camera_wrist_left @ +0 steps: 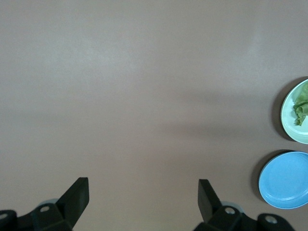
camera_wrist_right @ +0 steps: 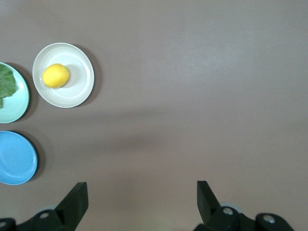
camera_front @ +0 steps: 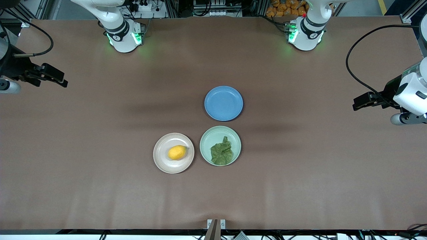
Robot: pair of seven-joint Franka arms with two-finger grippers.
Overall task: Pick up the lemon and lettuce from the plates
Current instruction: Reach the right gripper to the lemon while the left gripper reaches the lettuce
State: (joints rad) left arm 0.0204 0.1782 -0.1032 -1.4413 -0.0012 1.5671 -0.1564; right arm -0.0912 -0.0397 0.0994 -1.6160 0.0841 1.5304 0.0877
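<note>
The lemon (camera_front: 177, 152) lies on the beige plate (camera_front: 163, 161). The lettuce (camera_front: 222, 153) lies on the mint green plate (camera_front: 207, 138) beside it, toward the left arm's end. My right gripper (camera_front: 61, 79) is open and empty, over bare table at the right arm's end. My left gripper (camera_front: 356, 103) is open and empty, over bare table at the left arm's end. The right wrist view shows its gripper (camera_wrist_right: 142, 187), the lemon (camera_wrist_right: 56, 75), the beige plate (camera_wrist_right: 78, 94) and the lettuce (camera_wrist_right: 6, 84). The left wrist view shows its gripper (camera_wrist_left: 143, 185), the lettuce (camera_wrist_left: 301, 109) and the mint plate (camera_wrist_left: 291, 126).
An empty blue plate (camera_front: 223, 103) sits farther from the front camera than the mint plate, nearly touching it. It also shows in the left wrist view (camera_wrist_left: 285, 179) and in the right wrist view (camera_wrist_right: 17, 157). Brown table surface surrounds the plates.
</note>
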